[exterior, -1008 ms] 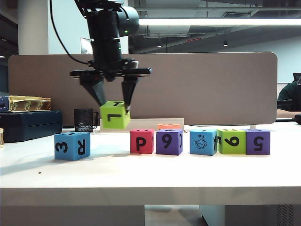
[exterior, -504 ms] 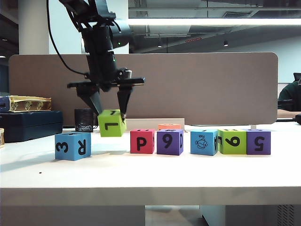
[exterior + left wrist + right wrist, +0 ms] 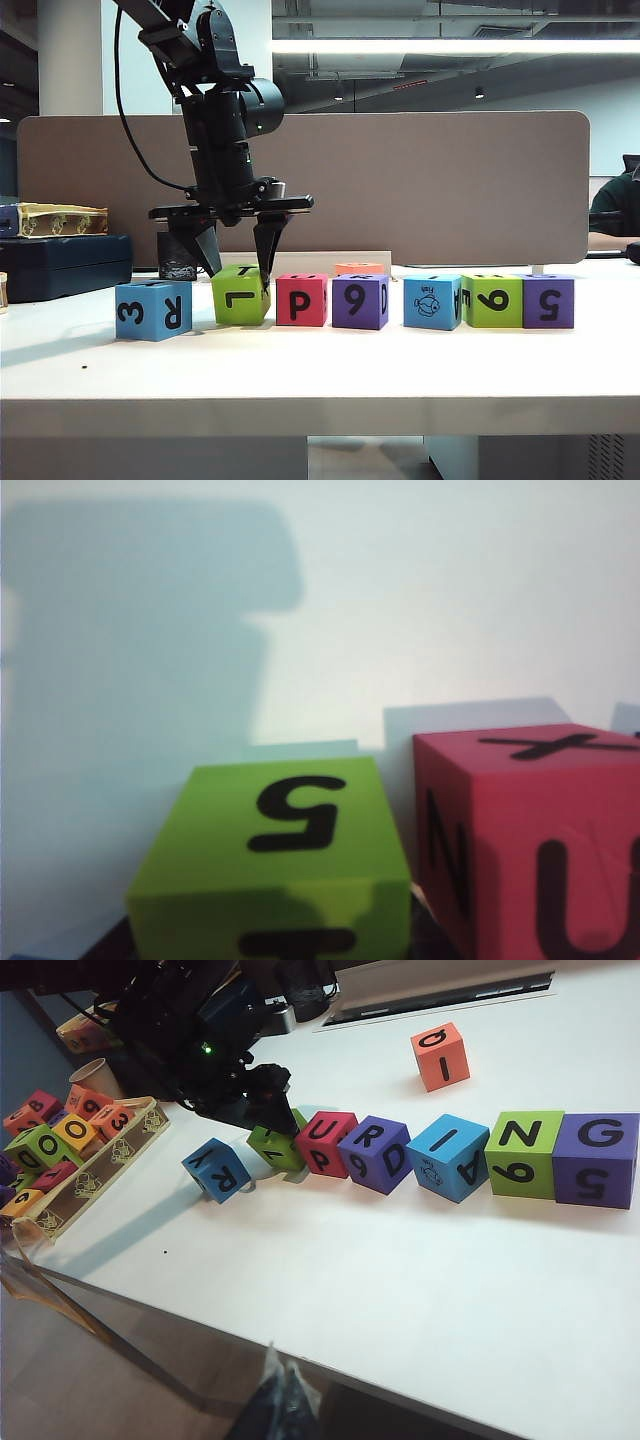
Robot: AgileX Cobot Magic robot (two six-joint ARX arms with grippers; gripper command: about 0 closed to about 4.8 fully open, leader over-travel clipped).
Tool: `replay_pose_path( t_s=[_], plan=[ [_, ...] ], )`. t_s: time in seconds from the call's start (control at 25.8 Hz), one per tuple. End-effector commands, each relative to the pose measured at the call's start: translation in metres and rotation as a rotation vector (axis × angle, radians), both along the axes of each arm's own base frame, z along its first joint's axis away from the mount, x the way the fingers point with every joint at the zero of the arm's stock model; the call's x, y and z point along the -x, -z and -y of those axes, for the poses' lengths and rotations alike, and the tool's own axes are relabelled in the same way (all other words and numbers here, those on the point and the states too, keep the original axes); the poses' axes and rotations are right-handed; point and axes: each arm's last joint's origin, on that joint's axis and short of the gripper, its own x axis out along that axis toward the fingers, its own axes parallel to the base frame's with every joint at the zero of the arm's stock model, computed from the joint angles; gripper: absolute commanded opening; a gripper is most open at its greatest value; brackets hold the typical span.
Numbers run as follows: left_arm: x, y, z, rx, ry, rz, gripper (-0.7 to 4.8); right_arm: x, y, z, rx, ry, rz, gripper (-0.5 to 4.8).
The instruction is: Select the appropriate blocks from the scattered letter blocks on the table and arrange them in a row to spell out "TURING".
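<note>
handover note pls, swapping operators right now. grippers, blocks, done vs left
Left gripper: shut on the lime green block, which sits on the table at the left end of the row, beside the magenta block.
Right gripper: shut, empty.
Row reads U R I N G in the right wrist view; blue block and orange block stand apart.
Done: T block placed.
Left: release, retract.

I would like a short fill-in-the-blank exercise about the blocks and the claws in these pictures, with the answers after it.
1. The left claw grips the lime green block, placed directly left of the ____ block.
2. In the exterior view, the purple block at the row's right end shows the digit ____.
3. The lone blue block shows 3 and ____.
4. The right claw is ____ and empty.

Answers: magenta; 5; R; shut
</note>
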Motion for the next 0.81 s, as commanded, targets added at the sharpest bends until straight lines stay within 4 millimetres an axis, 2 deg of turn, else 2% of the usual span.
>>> replay_pose_path(
  t_s=[0.04, 0.43, 0.47, 0.54, 0.58, 0.81],
  plan=[
    [-0.0007, -0.0040, 0.0013, 0.020, 0.006, 0.019, 2.68, 0.0003, -0.0025, -0.0001, 0.001, -0.003, 0.015, -0.01],
    [-0.0012, -0.0042, 0.0022, 0.043, 0.014, 0.018, 2.83, 0.0003, -0.0025, -0.0001, 0.001, -0.003, 0.015, -0.01],
    [-0.0014, -0.0043, 0.0023, 0.044, 0.014, 0.020, 2.90, 0.0003, -0.0025, -0.0001, 0.001, -0.003, 0.015, -0.01],
    [-0.0022, -0.0047, 0.0027, 0.048, 0.014, 0.029, 3.58, 0.0003, -0.0025, -0.0001, 0.001, -0.003, 0.015, -0.01],
    [-0.0023, -0.0051, 0.0028, 0.049, 0.014, 0.030, 3.75, 0.0003, -0.0025, -0.0001, 0.001, -0.003, 0.015, -0.01],
    [-0.0019, -0.0098, 0.0026, 0.049, 0.015, 0.032, 3.75, 0.0003, -0.0025, -0.0001, 0.001, -0.003, 0.016, -0.01]
  ],
)
